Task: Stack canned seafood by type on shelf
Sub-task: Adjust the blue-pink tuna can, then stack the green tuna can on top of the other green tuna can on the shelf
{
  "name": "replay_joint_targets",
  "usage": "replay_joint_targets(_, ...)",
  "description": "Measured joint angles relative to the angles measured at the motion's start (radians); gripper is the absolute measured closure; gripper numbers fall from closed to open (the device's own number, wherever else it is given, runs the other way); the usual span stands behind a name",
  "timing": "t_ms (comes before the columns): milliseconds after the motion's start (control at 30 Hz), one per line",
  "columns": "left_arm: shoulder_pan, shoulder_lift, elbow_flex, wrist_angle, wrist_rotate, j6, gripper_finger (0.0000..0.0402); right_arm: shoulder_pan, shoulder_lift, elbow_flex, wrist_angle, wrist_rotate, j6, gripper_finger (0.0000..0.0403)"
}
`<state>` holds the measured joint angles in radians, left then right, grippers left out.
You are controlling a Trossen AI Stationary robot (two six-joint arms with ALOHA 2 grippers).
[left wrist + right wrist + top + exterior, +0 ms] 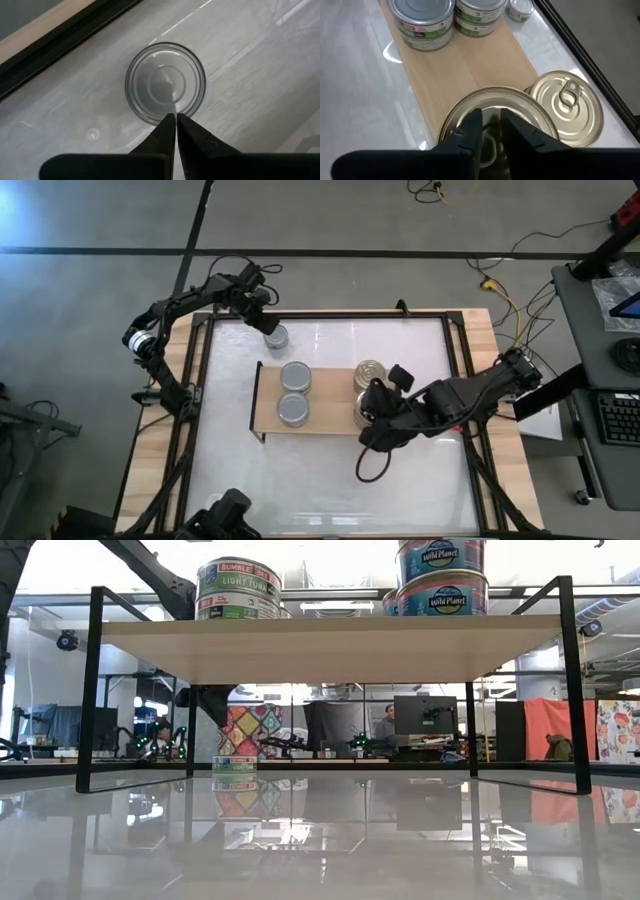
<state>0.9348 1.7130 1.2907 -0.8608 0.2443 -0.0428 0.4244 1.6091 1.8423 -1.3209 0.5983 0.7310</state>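
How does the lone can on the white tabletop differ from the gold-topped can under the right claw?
The lone silver-topped can has a plain grey lid; the gold-topped can is shiny gold with a pull ring. The silver-topped can stands on the white tabletop, off the shelf; the gold-topped can stands on the shelf beside another gold can. The shut left claw hovers above the first; the right claw is at the second's ring. Both are upright round tins.

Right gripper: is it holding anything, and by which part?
The right gripper is holding nothing; its fingers are slightly apart over the lid of one gold can on the shelf.
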Motion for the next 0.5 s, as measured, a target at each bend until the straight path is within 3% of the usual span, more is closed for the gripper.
replay_joint_targets(300, 0.000, 0.000, -0.003, 0.001, 0.000, 0.026, 0.0401, 0.000, -0.006, 0.006, -0.005, 0.050, -0.027, 0.0321)
replay_joint_targets(500, 0.000, -0.001, -0.039, 0.048, 0.001, 0.083, 0.0401, 0.039, -0.017, 0.107, -0.012, 0.130, -0.043, 0.0312)
